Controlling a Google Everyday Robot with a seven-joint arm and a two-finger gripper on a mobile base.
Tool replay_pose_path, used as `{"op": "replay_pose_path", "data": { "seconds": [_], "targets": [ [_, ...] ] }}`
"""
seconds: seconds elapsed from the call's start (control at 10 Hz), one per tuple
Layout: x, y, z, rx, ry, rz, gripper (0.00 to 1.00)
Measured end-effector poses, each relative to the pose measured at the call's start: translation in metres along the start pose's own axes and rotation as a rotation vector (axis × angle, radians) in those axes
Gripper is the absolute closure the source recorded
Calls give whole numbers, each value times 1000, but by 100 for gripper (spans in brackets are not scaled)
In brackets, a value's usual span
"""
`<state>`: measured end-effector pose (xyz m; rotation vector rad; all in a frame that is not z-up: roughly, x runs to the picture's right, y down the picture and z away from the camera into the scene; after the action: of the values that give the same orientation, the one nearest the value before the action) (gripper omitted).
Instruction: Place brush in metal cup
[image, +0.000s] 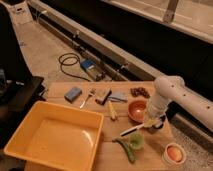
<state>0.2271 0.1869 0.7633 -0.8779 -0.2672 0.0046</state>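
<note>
The gripper (154, 123) hangs just right of the orange bowl (136, 111); whether it clamps the brush (136, 128) I cannot tell. The brush's handle slants left and nearer from there across the wooden table (150, 155), beside the green cup (136, 141). The metal cup is hidden.

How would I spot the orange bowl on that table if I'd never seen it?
Start at the big yellow tub on the wooden table, then look right toward the white robot arm. The orange bowl sits just left of the arm's pincer; it is round, wider and redder than the small green cup below it.
</note>
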Motion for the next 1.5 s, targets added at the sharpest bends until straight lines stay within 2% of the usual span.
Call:
{"op": "replay_pose_path", "data": {
  "seconds": [0.5,0.8,0.9,1.2,1.4,1.5],
  "targets": [
    [5,-1,-9,15,2,5,28],
    [10,1,-20,34,17,11,28],
    [11,0,-27,45,29,11,28],
    [20,-8,-73,120,89,27,28],
    [26,-15,-91,151,116,37,28],
    [26,-15,-92,152,117,37,28]
  ]
}}
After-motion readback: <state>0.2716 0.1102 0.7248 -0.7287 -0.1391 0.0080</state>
